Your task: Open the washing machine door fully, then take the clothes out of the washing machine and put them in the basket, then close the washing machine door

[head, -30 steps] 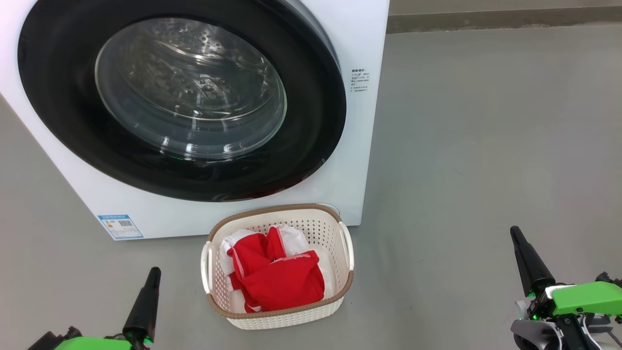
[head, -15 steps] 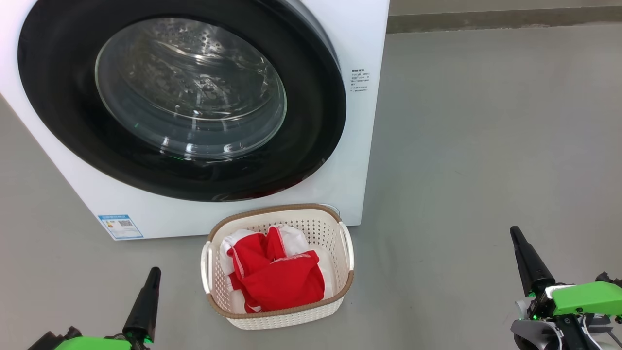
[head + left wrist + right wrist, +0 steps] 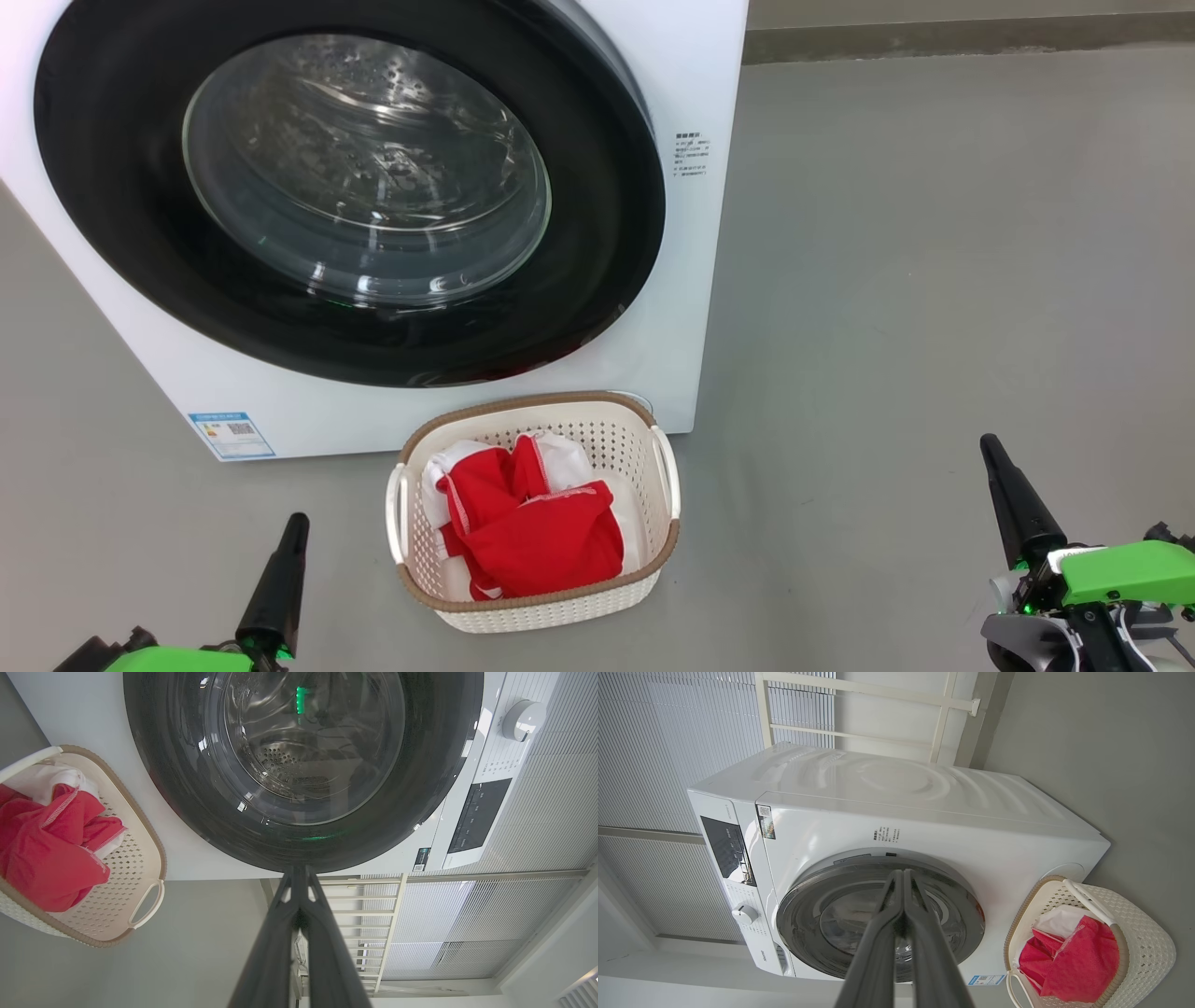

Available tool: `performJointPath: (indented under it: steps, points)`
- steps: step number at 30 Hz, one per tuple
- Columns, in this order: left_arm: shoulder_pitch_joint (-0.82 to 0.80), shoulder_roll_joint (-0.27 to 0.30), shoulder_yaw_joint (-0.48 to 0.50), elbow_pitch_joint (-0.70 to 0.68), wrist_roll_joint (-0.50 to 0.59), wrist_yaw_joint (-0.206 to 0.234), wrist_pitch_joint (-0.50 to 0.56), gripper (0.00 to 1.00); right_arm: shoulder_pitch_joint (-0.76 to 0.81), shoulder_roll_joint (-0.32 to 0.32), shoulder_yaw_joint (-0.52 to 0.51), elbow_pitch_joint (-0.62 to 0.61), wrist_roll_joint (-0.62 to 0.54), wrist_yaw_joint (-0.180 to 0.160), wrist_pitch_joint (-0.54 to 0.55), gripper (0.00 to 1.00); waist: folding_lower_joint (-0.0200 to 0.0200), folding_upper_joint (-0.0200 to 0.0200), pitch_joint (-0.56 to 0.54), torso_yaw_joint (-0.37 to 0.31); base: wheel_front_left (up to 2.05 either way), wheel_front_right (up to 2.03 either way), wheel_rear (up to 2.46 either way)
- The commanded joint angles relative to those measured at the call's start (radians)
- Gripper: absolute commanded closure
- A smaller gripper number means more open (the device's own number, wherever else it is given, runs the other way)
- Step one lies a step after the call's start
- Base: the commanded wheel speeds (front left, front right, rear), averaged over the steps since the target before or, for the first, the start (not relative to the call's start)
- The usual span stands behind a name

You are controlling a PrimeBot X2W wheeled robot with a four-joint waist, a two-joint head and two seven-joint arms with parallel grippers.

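The washing machine (image 3: 695, 84) is cased in smooth white panels with a soft gloss. The washing machine door (image 3: 607, 205) is ringed in glossy black (reflections are carried on it), and its window is of clear, shiny glass. Through the glass, the drum (image 3: 373, 121) is seen as bright perforated metal. A blue printed label (image 3: 231, 435), paper or film, is stuck low on the front. The basket (image 3: 560, 611) is moulded in matt cream plastic, perforated, with a brown woven-look rim. The clothes (image 3: 541, 546) are of soft, creased red and white cloth with stitched trim. The floor (image 3: 934, 280) is finished in smooth matt grey. The left claw (image 3: 297, 521) and right claw (image 3: 988, 446) are formed of dark matt material, their housings of bright green plastic.
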Motion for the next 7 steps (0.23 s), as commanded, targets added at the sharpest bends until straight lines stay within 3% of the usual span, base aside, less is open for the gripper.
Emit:
performJointPath:
  steps: [1, 7]
  points:
    - [-0.039, 0.008, 0.036, -0.023, -0.007, -0.007, 0.003, 1.00, -0.041, -0.009, 0.013, -0.030, 0.005, -0.001, 0.006, 1.00, 0.0000, 0.0000, 0.000, 0.000, 0.00, 0.00, 0.00]
    - [-0.039, 0.008, 0.036, -0.023, -0.007, -0.007, 0.003, 1.00, -0.041, -0.009, 0.013, -0.030, 0.005, -0.001, 0.006, 1.00, 0.0000, 0.0000, 0.000, 0.000, 0.00, 0.00, 0.00]
